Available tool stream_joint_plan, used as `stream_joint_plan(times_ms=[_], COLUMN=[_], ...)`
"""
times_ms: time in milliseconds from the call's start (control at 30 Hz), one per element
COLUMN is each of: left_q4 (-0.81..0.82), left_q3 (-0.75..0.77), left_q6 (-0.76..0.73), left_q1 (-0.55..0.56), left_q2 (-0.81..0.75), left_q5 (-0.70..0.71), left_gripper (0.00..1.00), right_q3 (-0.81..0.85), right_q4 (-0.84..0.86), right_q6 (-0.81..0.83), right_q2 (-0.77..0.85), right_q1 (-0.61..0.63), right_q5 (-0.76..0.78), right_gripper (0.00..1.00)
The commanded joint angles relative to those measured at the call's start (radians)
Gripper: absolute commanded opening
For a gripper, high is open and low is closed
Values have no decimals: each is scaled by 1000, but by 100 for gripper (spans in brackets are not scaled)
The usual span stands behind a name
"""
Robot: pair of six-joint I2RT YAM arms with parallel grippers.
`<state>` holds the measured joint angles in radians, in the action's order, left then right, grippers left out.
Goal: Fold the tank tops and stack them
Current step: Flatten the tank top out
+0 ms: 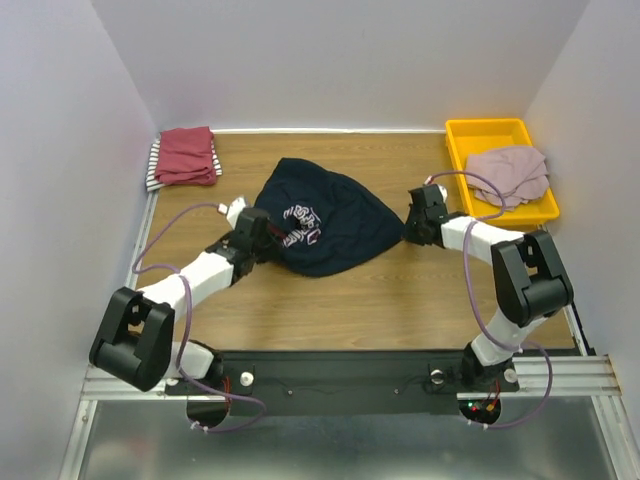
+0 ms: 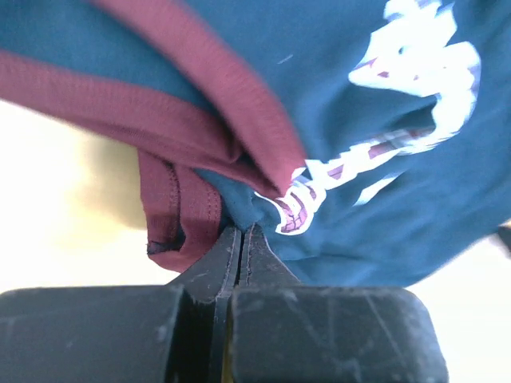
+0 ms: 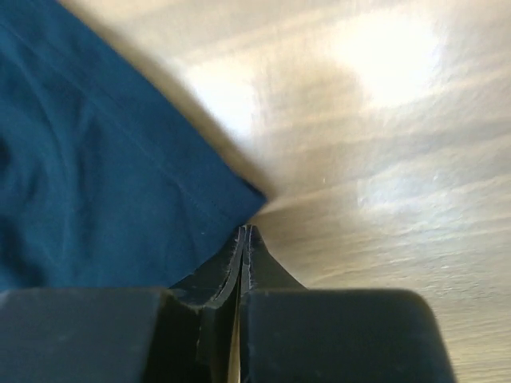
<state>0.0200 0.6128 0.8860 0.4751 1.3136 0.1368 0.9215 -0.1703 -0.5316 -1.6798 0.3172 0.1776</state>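
The navy jersey [image 1: 330, 225], with maroon trim and white lettering, lies bunched across the middle of the table, pulled to a point at each side. My left gripper [image 1: 268, 232] is at its left edge. In the left wrist view the jaws [image 2: 242, 230] are shut on the jersey [image 2: 415, 207], just under the maroon trim [image 2: 200, 136]. My right gripper [image 1: 408, 228] is at the right-hand point. There it [image 3: 246, 230] is shut and empty beside the corner of the navy cloth [image 3: 96, 183], which lies on the wood.
A folded dark-red top [image 1: 186, 155] lies on a striped one [image 1: 153, 165] at the back left corner. A yellow tray [image 1: 487, 126] at the back right holds a dusty-pink top [image 1: 510, 175]. White walls close in three sides.
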Motion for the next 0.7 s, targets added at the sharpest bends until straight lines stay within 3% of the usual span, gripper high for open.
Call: stream_joint_plan(times_ms=[0, 233, 400, 667], left_q4=[-41, -143, -186, -181], left_q3=[220, 432, 501, 467], left_q6=[-122, -225, -225, -197], left_q1=[-35, -33, -33, -33], left_q2=[-37, -105, -139, -137], left_q5=[-2, -72, -65, -78], left_gripper=[0, 0, 0, 0], right_q3=[85, 131, 119, -9], right_q4=[55, 3, 2, 78], right_q6=[-16, -11, 12, -16], right_q2=[72, 222, 172, 78], right_q1=[-6, -6, -6, 46], right_q5=[25, 62, -132, -254], right_gripper=[0, 2, 40, 64])
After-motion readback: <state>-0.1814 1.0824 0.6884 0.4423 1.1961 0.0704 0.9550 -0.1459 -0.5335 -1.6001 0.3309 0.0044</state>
